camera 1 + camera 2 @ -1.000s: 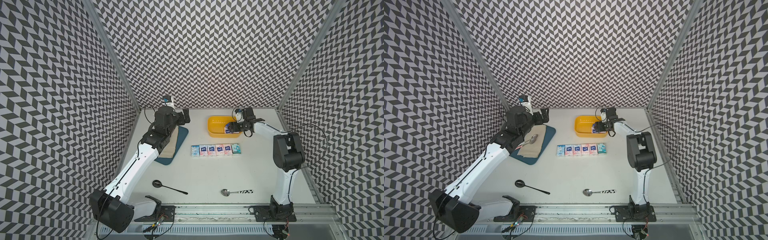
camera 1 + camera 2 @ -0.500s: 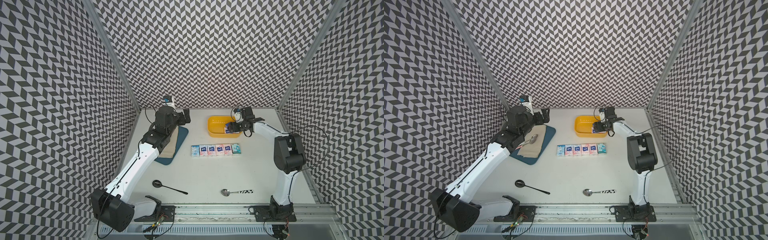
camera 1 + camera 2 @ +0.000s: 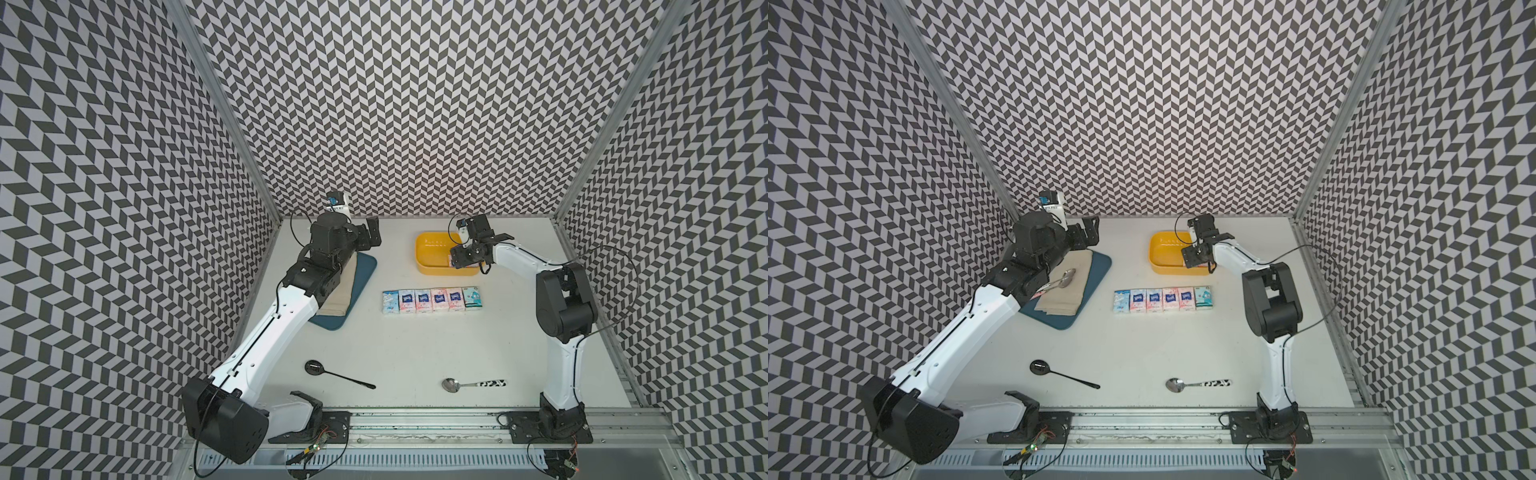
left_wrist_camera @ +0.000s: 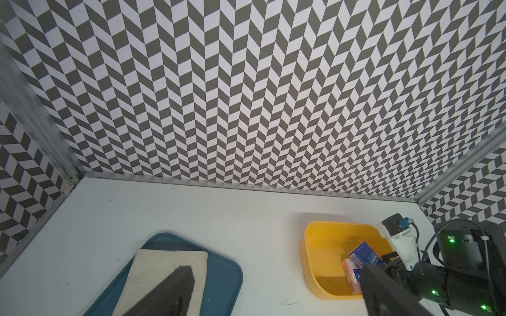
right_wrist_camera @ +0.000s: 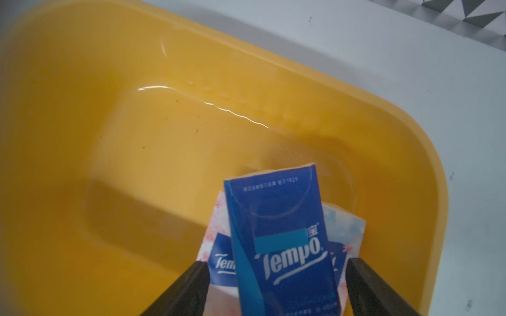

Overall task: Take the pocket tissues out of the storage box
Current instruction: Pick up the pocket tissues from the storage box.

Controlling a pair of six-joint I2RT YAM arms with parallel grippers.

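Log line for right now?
right end effector: open, straddling dark blue pack | storage box: not empty | six packs: on table

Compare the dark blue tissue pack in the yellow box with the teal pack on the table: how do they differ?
The dark blue pack lies tilted on other packs inside the yellow box, between the fingers of the open right gripper; the teal pack lies flat on the table, last in a row of six. Both are small wrapped rectangular packs.

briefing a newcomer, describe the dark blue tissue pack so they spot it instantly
Find the yellow storage box at the back of the table. Inside, by the right hand, the dark blue pack lies atop two paler packs; it alone is solid blue.
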